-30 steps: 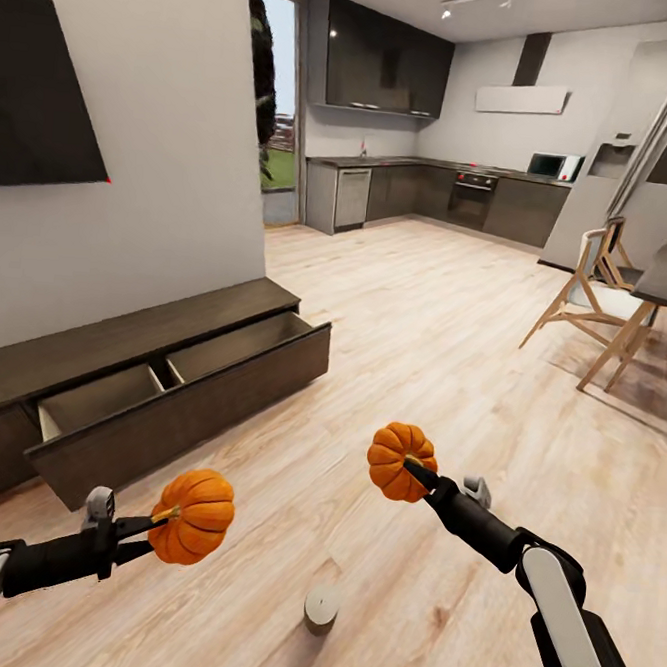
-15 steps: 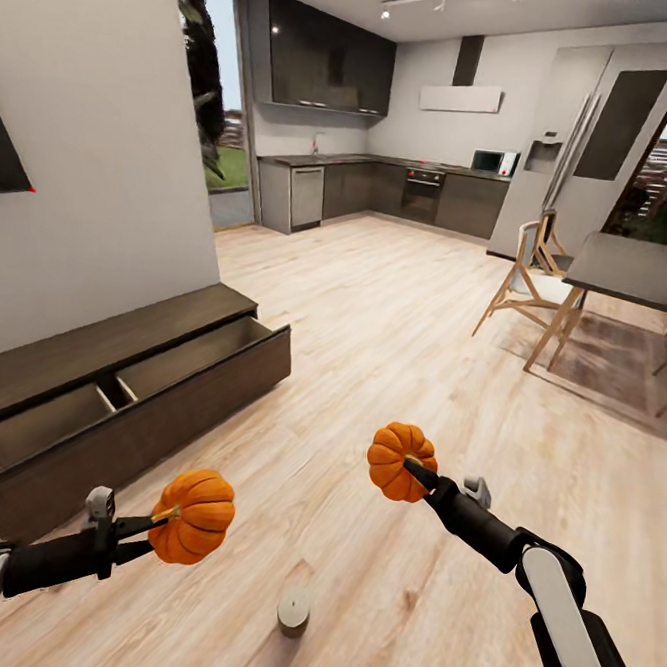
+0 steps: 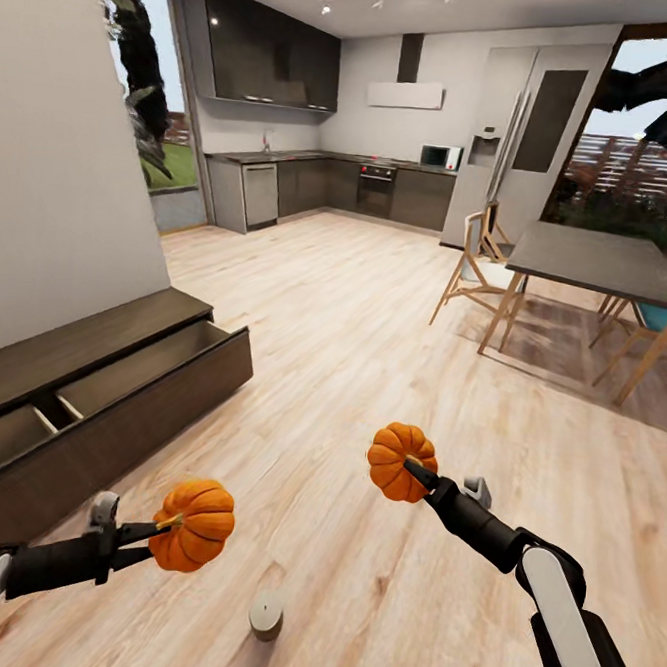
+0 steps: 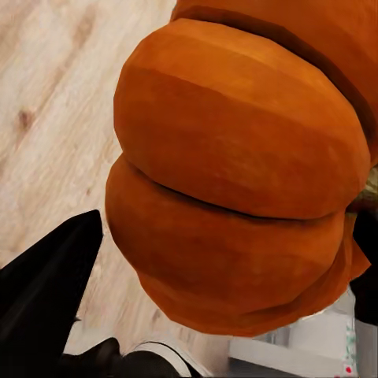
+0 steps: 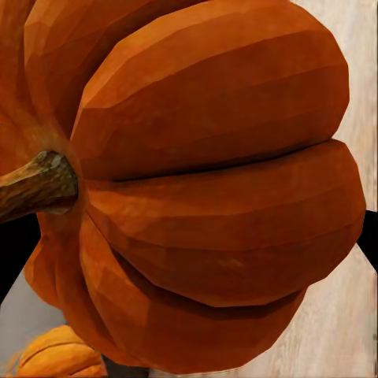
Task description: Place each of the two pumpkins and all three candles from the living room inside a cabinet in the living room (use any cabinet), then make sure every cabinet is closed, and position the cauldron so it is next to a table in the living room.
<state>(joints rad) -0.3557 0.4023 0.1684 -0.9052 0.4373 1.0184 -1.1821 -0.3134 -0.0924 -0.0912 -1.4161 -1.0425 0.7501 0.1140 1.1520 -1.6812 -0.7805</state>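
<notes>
Over the pale wood-plank floor (image 3: 375,317), the head view shows both arms held out low in front of the robot. The left gripper (image 3: 153,534) has its black jaws closed on the stem end of a small ribbed orange pumpkin (image 3: 194,524), which hangs clear of the floor. The right gripper (image 3: 415,472) has its jaws closed the same way on a second ribbed orange pumpkin (image 3: 399,461), held higher and further forward. Between the two arms, on the floor near the robot, stands a stubby beige cylindrical candle (image 3: 266,614), upright and apart from both pumpkins. At the left, against the grey wall, runs the long low dark brown wood-grain cabinet (image 3: 117,412), its wide front pulled out so that two pale compartments lie open from above. At the far right stands a grey-topped dining table (image 3: 590,261) on wooden legs, with wooden chairs beside it, and a dark kitchen fills the far end of the room.

In the left wrist view, the orange pumpkin (image 4: 236,173) sits very close, with a black finger (image 4: 47,276) beside it over the wood floor.

In the right wrist view, the second pumpkin (image 5: 205,181) shows its brown stem (image 5: 35,185) pointing back toward the camera, and the other pumpkin (image 5: 59,354) shows small beyond it.
</notes>
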